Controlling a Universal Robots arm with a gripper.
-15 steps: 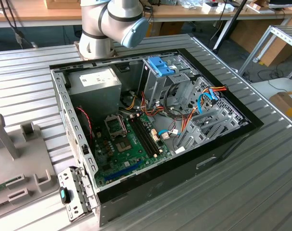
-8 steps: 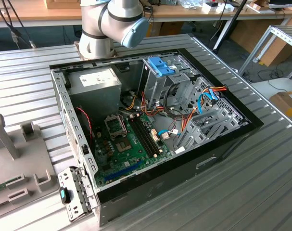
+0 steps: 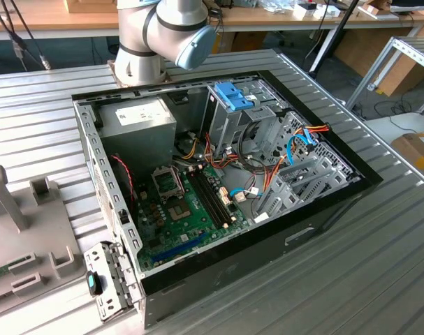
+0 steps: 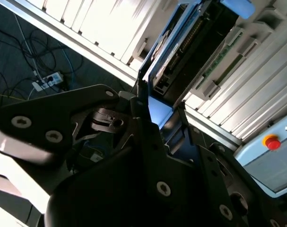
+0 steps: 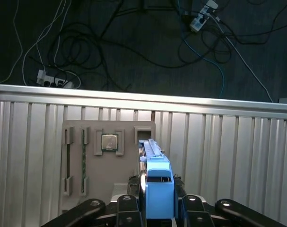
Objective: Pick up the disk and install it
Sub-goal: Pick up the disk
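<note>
The disk point(image 5: 155, 177) is a dark slab on edge with bright blue side rails and a blue end tab. In the first wrist view it sits between the black fingers point(image 5: 134, 189) of my gripper point(image 5: 159, 191), which is shut on its rails. The second wrist view shows the disk point(image 4: 190, 42) reaching away from the gripper point(image 4: 160, 106), held over the ribbed table. Below it lies a grey holder plate point(image 5: 110, 161) with a dark slot near the disk's far end. The open computer case point(image 3: 218, 174) lies on the table in the exterior view, with a silver drive cage point(image 3: 232, 112) bearing blue clips.
The holder plate carries a processor chip point(image 5: 109, 142) and a green memory stick point(image 5: 83, 161). The arm's base point(image 3: 156, 35) stands behind the case. Cables and power strips point(image 5: 53, 78) lie on the dark floor past the table edge. A red button point(image 4: 272, 142) sits on a pale box.
</note>
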